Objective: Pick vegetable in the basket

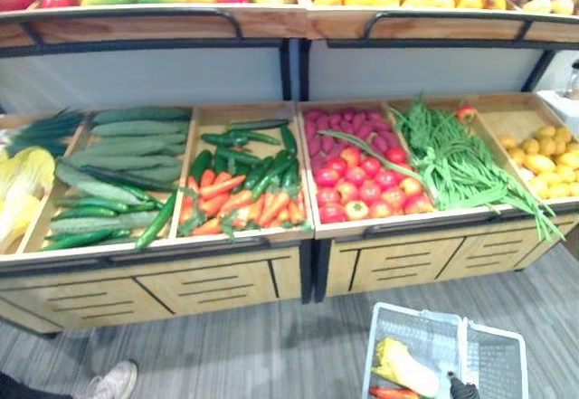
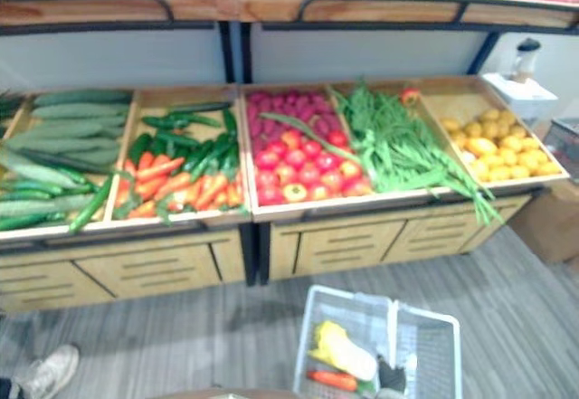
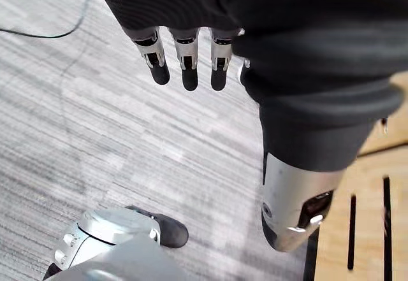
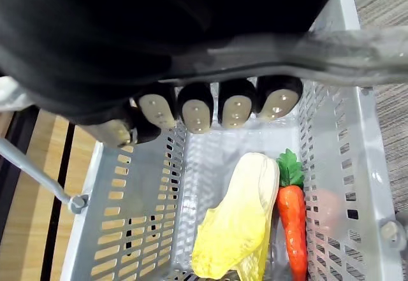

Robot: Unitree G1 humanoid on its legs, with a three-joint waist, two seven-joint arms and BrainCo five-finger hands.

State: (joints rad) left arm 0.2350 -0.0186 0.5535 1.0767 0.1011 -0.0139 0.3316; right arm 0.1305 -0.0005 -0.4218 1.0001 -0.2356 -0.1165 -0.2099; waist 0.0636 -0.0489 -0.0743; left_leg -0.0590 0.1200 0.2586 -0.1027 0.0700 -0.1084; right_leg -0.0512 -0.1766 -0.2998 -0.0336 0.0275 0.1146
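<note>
Hanging open-fingered over the floor (image 3: 95, 134), the left hand (image 3: 188, 55) is waiting free, the stand's carrots (image 1: 226, 198) lying ahead and above it, slanting mostly front-to-back, while the right hand (image 4: 236, 106) is clasping the handle (image 4: 360, 48) of the basket (image 4: 368, 144), which is holding 1 carrot (image 4: 294, 220) and seemingly 1 cabbage (image 4: 236, 223)

Fingers: left hand (image 3: 185, 45) straight, right hand (image 4: 196, 106) curled.

wooden drawer fronts (image 1: 217, 281): lower centre, dark slots, no lettering i can read.
basket (image 4: 344, 134): grey slotted walls, no label i can read.
upper shelf edge (image 1: 163, 26): top of frame, no sign i can read.
</note>
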